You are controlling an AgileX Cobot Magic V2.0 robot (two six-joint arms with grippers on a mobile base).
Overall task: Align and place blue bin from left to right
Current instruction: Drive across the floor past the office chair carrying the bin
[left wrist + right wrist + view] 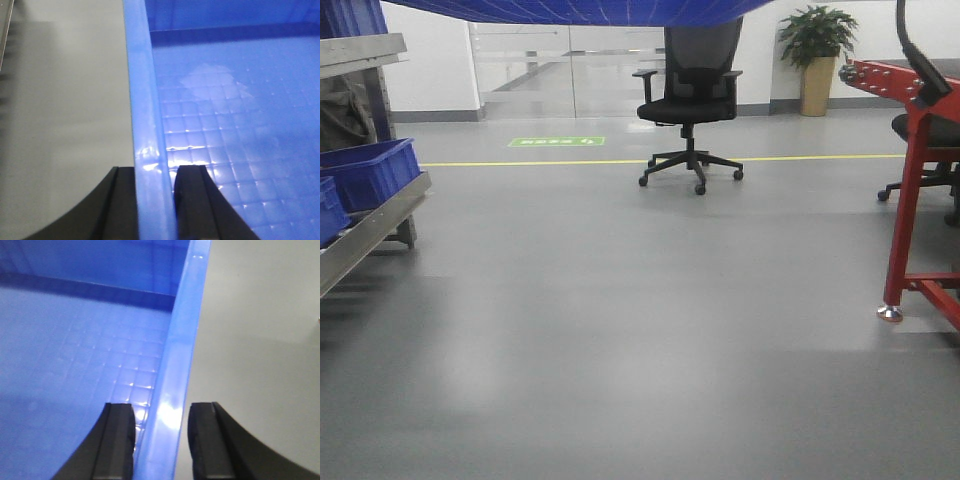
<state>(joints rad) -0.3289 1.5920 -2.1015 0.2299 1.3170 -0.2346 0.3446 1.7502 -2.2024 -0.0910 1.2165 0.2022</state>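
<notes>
The left gripper (156,172) is clenching the left side wall of the blue bin (240,125). Its outer finger (117,200) is pressing on the outside of the rim, and its inner finger (197,200) is pressing on the inside, above the grid-patterned bottom. Grey floor (65,100) is showing far below the outer finger, so the bin is hanging in the air and is not resting on any surface.

In the front view, the bin's grid-patterned underside (580,10) is spanning the top edge of the picture, above everything else in the scene.

The right gripper (161,410) is grasping the bin's right side wall in the same manner. One finger (117,440) is sitting inside the bin and the other finger (207,440) is sitting outside the rim. The wall is filling the gap between them.

The front view is showing the following items, left to right:

- A metal rack (370,225) is standing at the left edge. It is carrying two blue crates (365,170) on its sloping lower shelf.
- A green floor marking (557,141) is lying just behind a yellow line (570,161) that is running across the floor.
- A black office chair (690,95) is standing on the yellow line, in front of a glass partition (570,70).
- A potted plant (817,55) is standing against the back wall.
- A red frame (910,200) is standing at the right edge.
</notes>
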